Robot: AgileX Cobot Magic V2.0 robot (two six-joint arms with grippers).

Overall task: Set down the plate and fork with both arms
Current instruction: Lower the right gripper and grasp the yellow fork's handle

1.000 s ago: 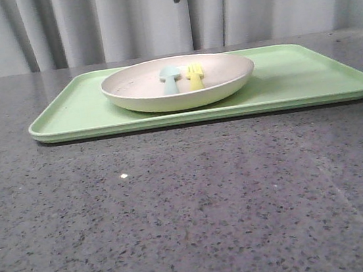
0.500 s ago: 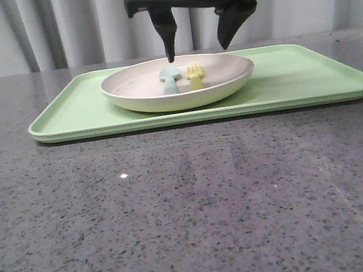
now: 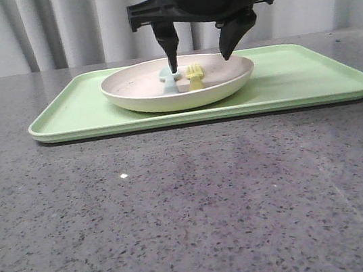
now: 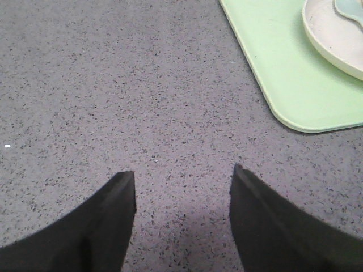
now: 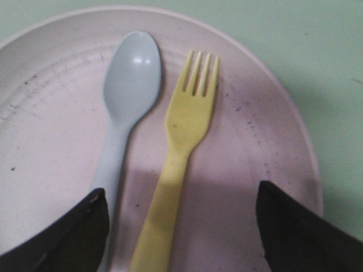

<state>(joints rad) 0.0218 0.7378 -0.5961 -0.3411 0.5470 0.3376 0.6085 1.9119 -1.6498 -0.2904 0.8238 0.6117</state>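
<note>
Right gripper (image 3: pixel 199 60): fingers spread wide, straddling the fork (image 3: pixel 195 76) above the plate (image 3: pixel 140 91).
Fork: lies in the plate, spoon (image 3: pixel 171 81) at its 9 o'clock; the front and right wrist views show them parallel, not touching.
Left gripper (image 4: pixel 182 195): fingers apart, empty, over bare table (image 4: pixel 113 102); unseen from front.
Tray (image 3: pixel 295 74): under the plate.

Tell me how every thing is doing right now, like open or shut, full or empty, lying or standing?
Right gripper: open, low over the plate, holding nothing.
Left gripper: open, above bare table, holding nothing.
Plate: upright on the tray, holding fork and spoon.
Fork: lying flat in the plate, between the right gripper's fingers.
Spoon: lying flat beside the fork, bowl up.
Tray: flat on the table.
</note>
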